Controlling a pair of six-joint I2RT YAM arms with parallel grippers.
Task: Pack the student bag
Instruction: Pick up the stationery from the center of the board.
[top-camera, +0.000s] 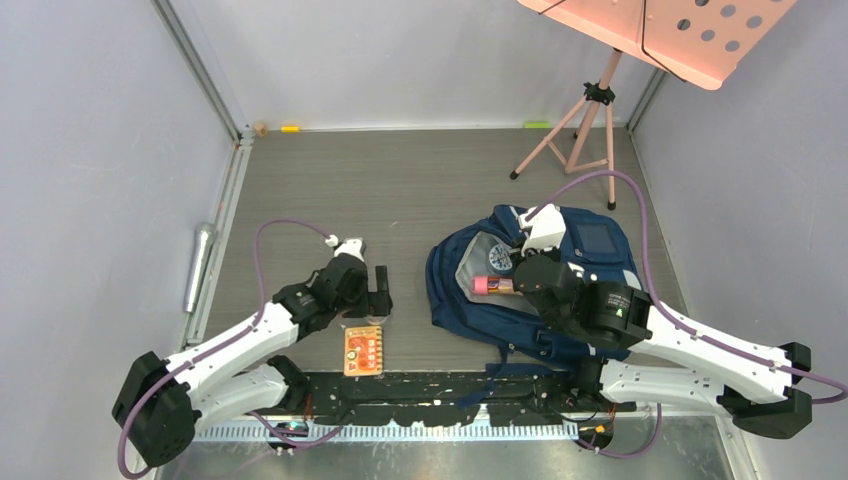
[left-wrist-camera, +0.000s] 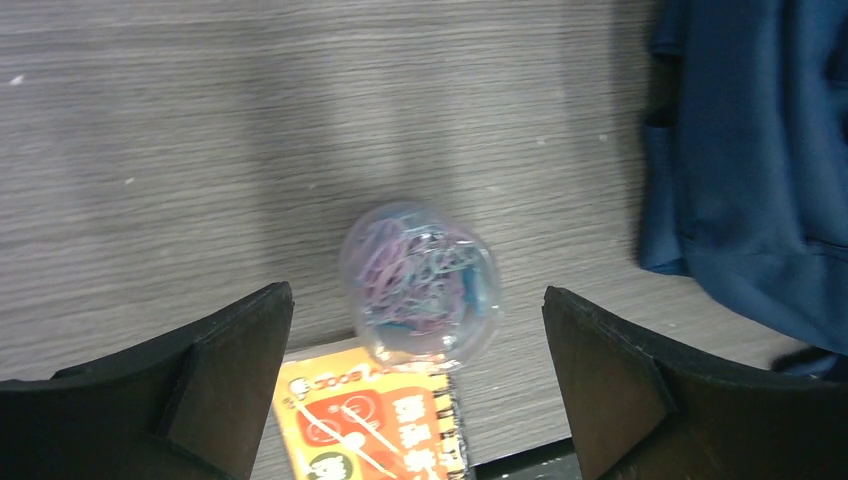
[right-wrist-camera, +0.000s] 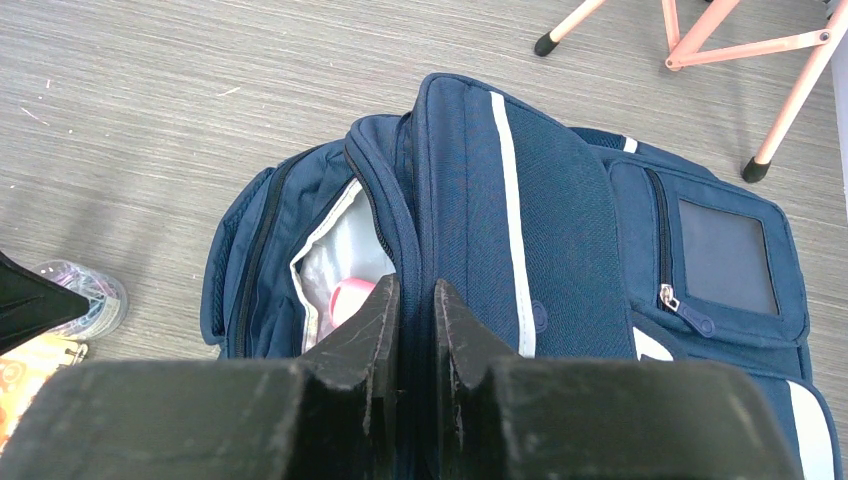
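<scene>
Two hands are busy: the right hand (right-wrist-camera: 415, 300) is pinched almost closed on the rim of the student bag (right-wrist-camera: 540, 230), holding its compartment open, with a pink-tipped item (right-wrist-camera: 350, 298) already inside. The left hand (top-camera: 380, 292) gapes wide and empty above a clear tub of clips (left-wrist-camera: 420, 290). That tub and an orange notebook (top-camera: 363, 351) lie on the surface (top-camera: 400, 190) left of the bag, seemingly unpacked.

Even, soft overhead light; wrist views blur up close.

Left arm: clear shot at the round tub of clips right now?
Probably yes. The left gripper hangs open above the tub, a finger either side, nothing over it. The orange notebook sits at its near edge; the student bag lies aside.
</scene>
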